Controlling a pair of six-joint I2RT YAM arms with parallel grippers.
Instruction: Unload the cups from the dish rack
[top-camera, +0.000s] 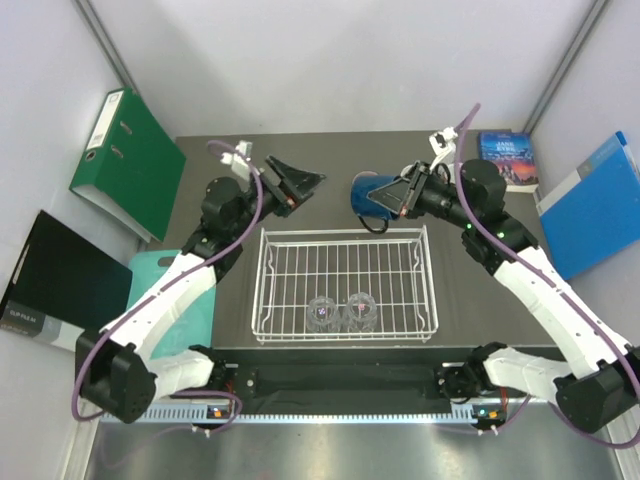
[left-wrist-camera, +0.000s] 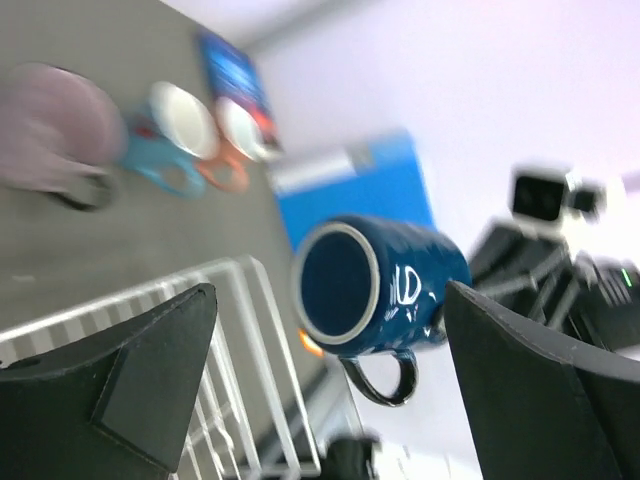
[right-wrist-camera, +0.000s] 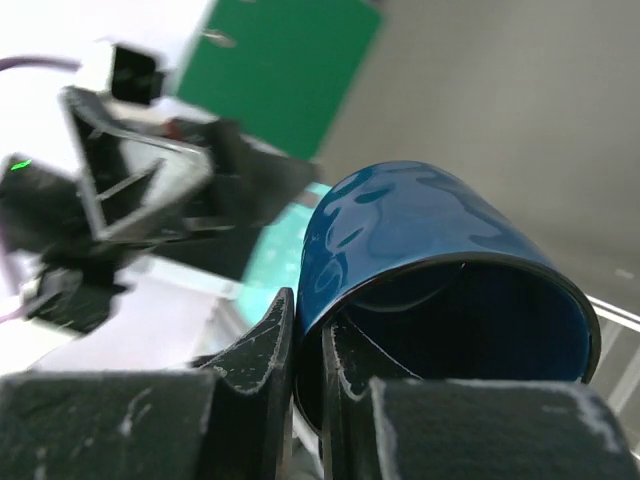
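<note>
The white wire dish rack (top-camera: 268, 290) sits mid-table and holds two clear glass tumblers (top-camera: 322, 312) (top-camera: 361, 312). My right gripper (top-camera: 402, 196) is shut on the wall of the dark navy mug (top-camera: 372, 195), one finger inside and one outside (right-wrist-camera: 265, 345), and holds it on its side above the rack's far edge. My left gripper (top-camera: 298, 186) is open and empty, facing the mug from the left. In the left wrist view the navy mug (left-wrist-camera: 400, 285) hangs between my open fingers. Beyond it the mauve (left-wrist-camera: 55, 130), light blue (left-wrist-camera: 170, 135) and orange (left-wrist-camera: 235, 145) mugs stand on the table.
A green binder (top-camera: 130, 165), a black folder (top-camera: 60, 285) and a teal cutting board (top-camera: 150, 275) lie left of the table. A book (top-camera: 508, 158) and a blue binder (top-camera: 595, 205) are at the right. The three standing mugs are mostly hidden in the top view.
</note>
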